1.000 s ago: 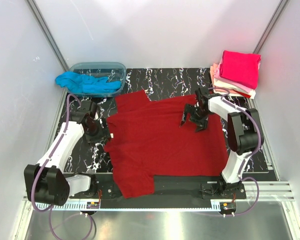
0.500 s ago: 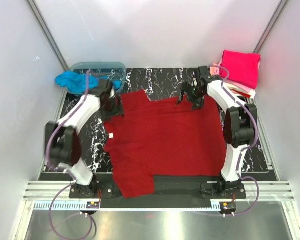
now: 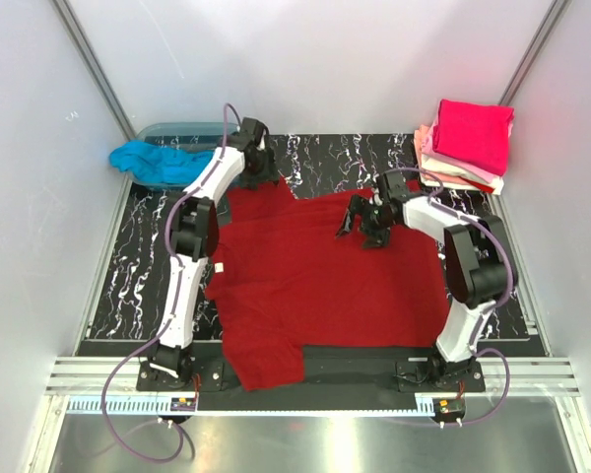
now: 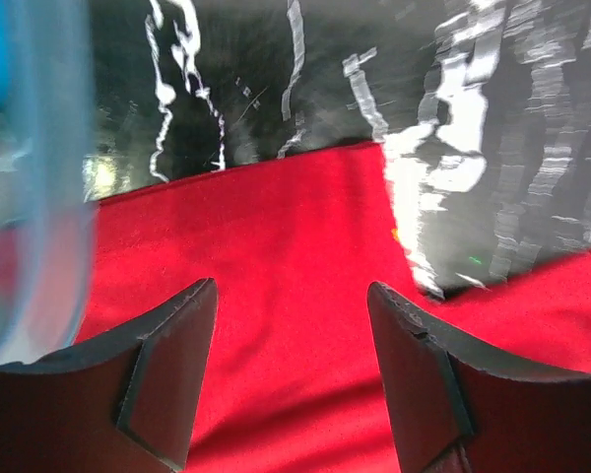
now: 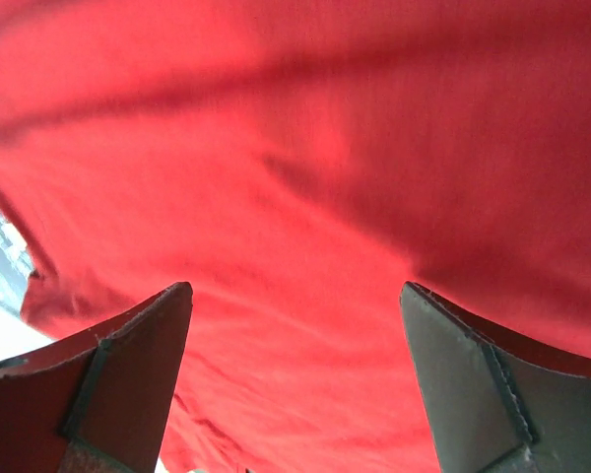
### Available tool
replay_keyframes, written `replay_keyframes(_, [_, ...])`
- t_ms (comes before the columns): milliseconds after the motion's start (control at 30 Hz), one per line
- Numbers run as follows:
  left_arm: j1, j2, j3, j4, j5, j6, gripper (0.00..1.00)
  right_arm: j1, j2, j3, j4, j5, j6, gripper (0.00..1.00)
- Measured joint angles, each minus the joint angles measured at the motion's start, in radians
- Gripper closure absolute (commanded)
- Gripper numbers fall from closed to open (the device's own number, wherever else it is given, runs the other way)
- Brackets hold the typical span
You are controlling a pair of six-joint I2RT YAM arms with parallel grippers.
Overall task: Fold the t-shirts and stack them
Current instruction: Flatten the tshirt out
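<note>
The dark red t-shirt (image 3: 325, 276) lies spread flat on the black marbled table (image 3: 138, 266), with a small white tag (image 3: 218, 267) at its left edge. My left gripper (image 3: 257, 175) reaches far out over the shirt's far-left sleeve (image 4: 276, 227); its jaws stand open above the cloth with nothing between them. Over the shirt's far half hangs my right gripper (image 3: 360, 225), open as well, and red cloth (image 5: 305, 177) fills its view. A turquoise t-shirt (image 3: 153, 162) hangs out of the tub. Folded t-shirts (image 3: 470, 143) are stacked at the back right, magenta on top.
The translucent blue-grey tub (image 3: 197, 130) stands at the back left; its rim (image 4: 39, 197) is close to my left fingers. White walls close in the table on three sides. Bare marble shows left of the shirt and along the far edge (image 3: 325, 153).
My left arm has swung from the shirt's left side to the far-left sleeve by the tub, its jaws narrowing a little. The right gripper went to the far edge, then came back leftward.
</note>
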Motion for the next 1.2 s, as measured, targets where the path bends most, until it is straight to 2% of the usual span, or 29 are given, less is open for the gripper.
replay_keyframes(100, [-0.002, 0.076, 0.004, -0.005, 0.018, -0.005, 0.34, 0.003, -0.085, -0.137, 0.105, -0.028, 0.029, 0.06])
replay_keyframes(333, [-0.016, 0.126, 0.092, 0.039, 0.072, -0.043, 0.34, 0.003, -0.256, -0.349, 0.380, -0.081, 0.073, 0.05])
replay_keyframes(467, [-0.019, 0.167, 0.135, 0.101, 0.120, -0.076, 0.34, 0.003, -0.287, -0.438, 0.527, -0.104, 0.083, 0.04])
replay_keyframes(633, [-0.019, 0.225, 0.187, 0.224, 0.205, -0.135, 0.32, 0.002, -0.298, -0.496, 0.628, -0.120, 0.093, 0.04])
replay_keyframes(767, [-0.019, 0.266, 0.214, 0.343, 0.245, -0.184, 0.24, -0.001, -0.299, -0.509, 0.686, -0.126, 0.101, 0.03])
replay_keyframes(800, [-0.018, 0.284, 0.233, 0.375, 0.249, -0.196, 0.17, -0.002, -0.302, -0.516, 0.705, -0.126, 0.106, 0.03])
replay_keyframes(933, [-0.008, 0.324, 0.255, 0.523, 0.260, -0.256, 0.04, -0.015, -0.324, -0.554, 0.758, -0.126, 0.121, 0.03])
replay_keyframes(1100, [0.022, 0.298, 0.235, 0.611, 0.230, -0.282, 0.01, -0.020, -0.331, -0.567, 0.792, -0.126, 0.135, 0.02])
replay_keyframes(1200, [0.040, 0.168, 0.132, 0.615, 0.214, -0.281, 0.01, -0.020, -0.338, -0.573, 0.803, -0.126, 0.138, 0.02])
